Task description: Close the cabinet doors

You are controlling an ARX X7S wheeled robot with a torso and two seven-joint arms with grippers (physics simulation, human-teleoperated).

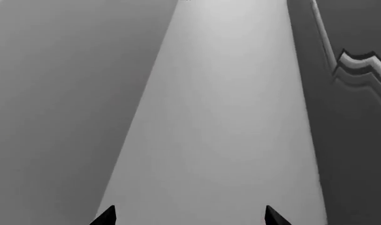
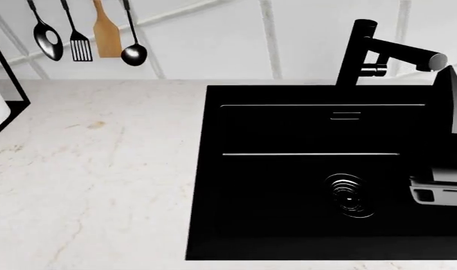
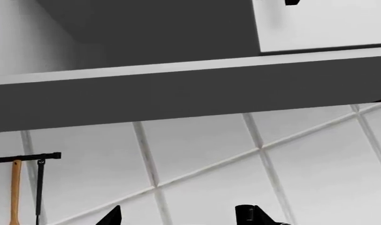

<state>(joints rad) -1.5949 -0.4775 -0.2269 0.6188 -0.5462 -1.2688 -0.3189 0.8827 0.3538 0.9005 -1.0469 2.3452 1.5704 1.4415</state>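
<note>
In the left wrist view, a cabinet door shows as a dark grey panel with a raised scalloped moulding, seen at a steep angle beside a broad pale flat surface. My left gripper is open, its two black fingertips spread wide in front of that pale surface with nothing between them. My right gripper is open too and points up at the tiled wall below the upper cabinet's grey underside. A pale panel shows above that underside. No cabinet door appears in the head view.
The head view looks down on a marble counter with a black sink and a black faucet. Utensils hang on the tiled wall. Part of my right arm crosses the right edge. The utensil rail also shows in the right wrist view.
</note>
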